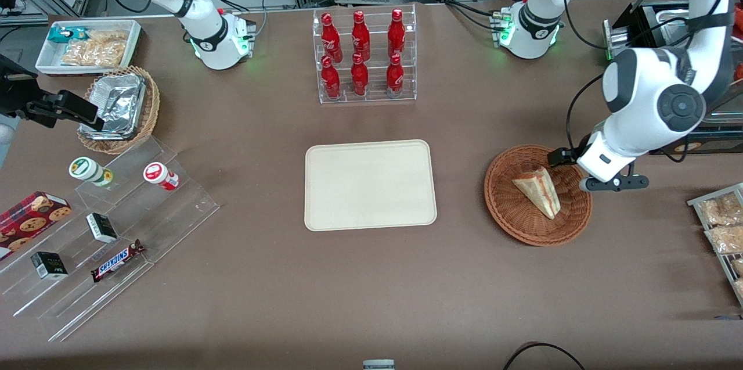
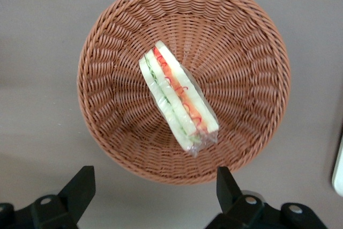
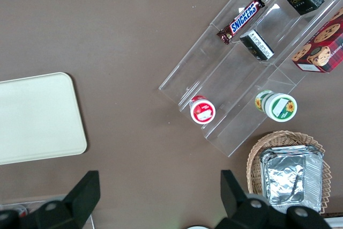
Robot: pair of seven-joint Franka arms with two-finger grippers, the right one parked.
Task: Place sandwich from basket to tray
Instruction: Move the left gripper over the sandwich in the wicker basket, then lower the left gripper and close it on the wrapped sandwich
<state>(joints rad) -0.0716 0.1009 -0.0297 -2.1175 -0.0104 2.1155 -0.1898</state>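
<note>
a wrapped sandwich [image 1: 538, 190] lies in the round wicker basket [image 1: 511, 216], toward the working arm's end of the brown table [image 1: 371, 288]. the wedge rests on its side, its red-orange and green filling showing along the cut edge in the wrist view. the left arm's hand [image 2: 155, 194] hangs above the basket's edge, over the side toward the working arm's end, its two black fingers [image 2: 80, 186] spread wide and holding nothing. both fingertips sit clear of the wicker and of the sandwich.

the cream tray [image 1: 370, 185] lies flat at the middle of the table, well apart from the basket, with nothing on it. farther from the front camera than the tray stands a clear rack of red bottles [image 1: 363, 56]. toward the parked arm's end are a stepped clear display [image 1: 110, 242] carrying a snickers bar [image 1: 118, 260], small dark boxes and two lidded cups, a lighter wicker basket with a foil tray [image 1: 116, 106], and a white bin of bagged snacks [image 1: 90, 46].
</note>
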